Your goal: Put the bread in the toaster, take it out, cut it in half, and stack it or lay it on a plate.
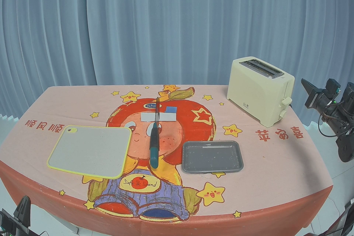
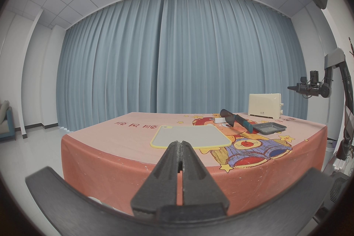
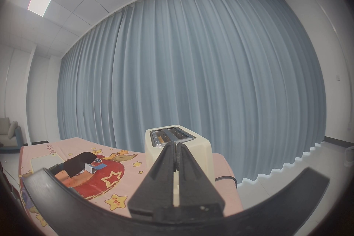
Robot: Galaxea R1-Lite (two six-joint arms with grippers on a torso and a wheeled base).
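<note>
While the left end effector (image 2: 179, 144) and right end effector (image 3: 176, 145) hang pressed together off the worktop (image 1: 265, 174), cutting and plating clearly remain: cutting board (image 1: 90, 151) near left, knife (image 1: 155, 137) central, bare plate (image 1: 212, 156) beside it, toaster (image 1: 260, 90) far right; whether bread sits inside, I cannot tell.

A cream two-slot toaster (image 1: 260, 91) stands upright at the far right of the table (image 1: 295, 159), slots facing up. In the right wrist view a brownish patch (image 3: 159, 138) in one slot may be bread, though it is too small to tell. A knife (image 1: 155, 133) with a dark blade and a teal handle lies mid-table, its blade propped on a small white and blue block (image 1: 164, 115) and its handle towards the near edge. Just to its right lies a grey rectangular plate (image 1: 212, 156), speckled with crumbs. To its left a pale grey cutting board (image 1: 90, 151) with a yellow-green rim lies flat.
</note>
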